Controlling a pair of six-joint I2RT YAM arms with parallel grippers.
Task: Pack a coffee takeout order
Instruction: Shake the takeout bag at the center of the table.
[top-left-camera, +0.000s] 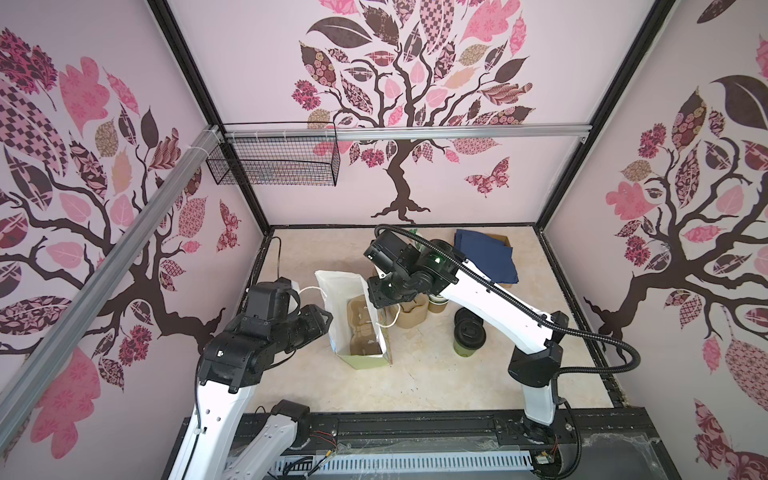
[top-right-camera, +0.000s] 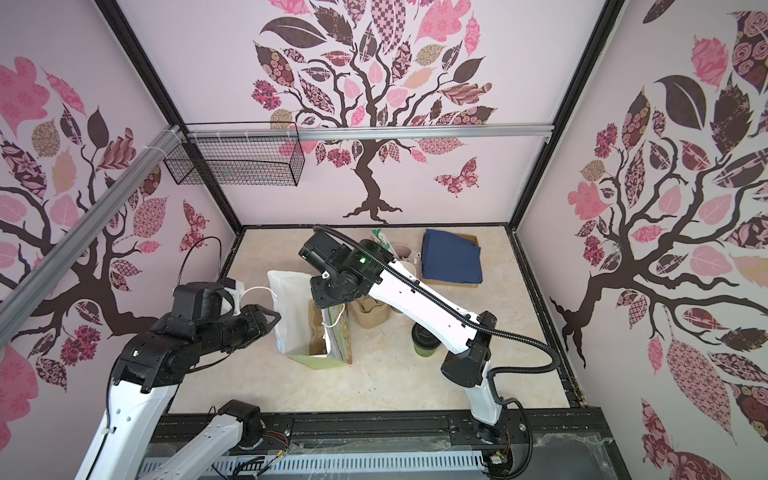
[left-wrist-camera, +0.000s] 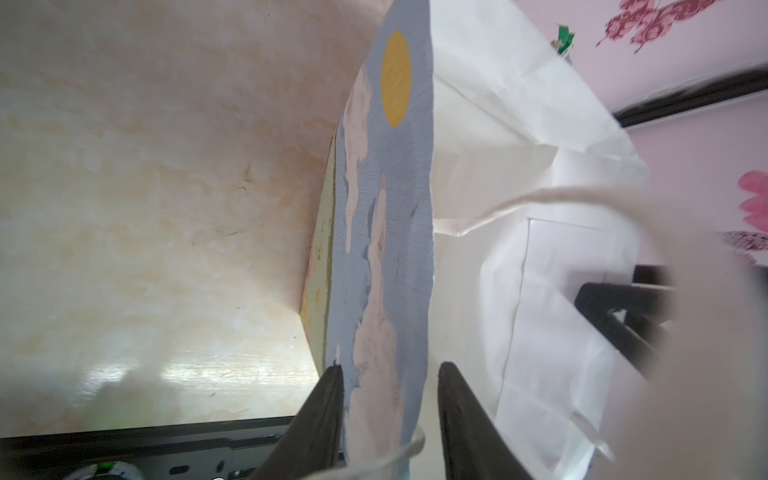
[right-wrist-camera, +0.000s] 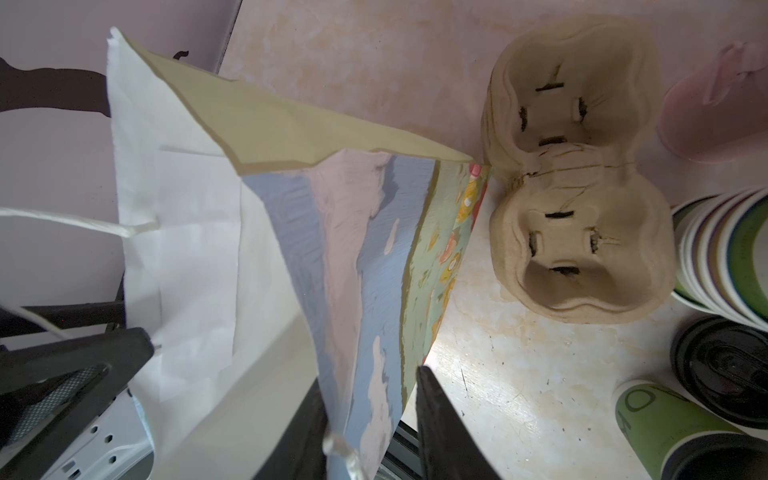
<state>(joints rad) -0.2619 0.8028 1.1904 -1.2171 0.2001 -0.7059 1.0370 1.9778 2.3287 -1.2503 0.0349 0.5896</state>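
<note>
**Both grippers straddle the bag's rim; carrier inside, cup out on the table**

Pink walls printed with dark trees close in a beige marbled table (top-left-camera: 436, 374). Near its centre the pale green paper bag (top-left-camera: 341, 297) stands upright with its mouth open, its white cord handles (top-left-camera: 309, 291) hanging outward. The tan two-cup carrier (top-left-camera: 360, 322) lies flat on the floor of the bag.

The left gripper (left-wrist-camera: 390, 368) is at the bag's 9 o'clock wall. Its dark fingers stand apart, one on each side of the blue-and-pink printed panel, unclenched and not pinching the paper. The right gripper (right-wrist-camera: 370, 382) is at the 2 o'clock rim in the same posture, jaws parted with the bag wall between them.

The olive-green paper cup (top-left-camera: 468, 340), black lid on, stands upright at the bag's 4 o'clock, well apart from it and partly under the right arm. Loose black lids (top-left-camera: 465, 318) sit just beside it at its 12 o'clock. Spare pulp carriers (top-left-camera: 411, 311) stand just beside the bag at 3 o'clock, with a stack of lidless cups (right-wrist-camera: 723, 257) next to them. The navy napkin (top-left-camera: 486, 253) lies on a cardboard tray (top-left-camera: 505, 240) at the table's 1 o'clock.
</note>
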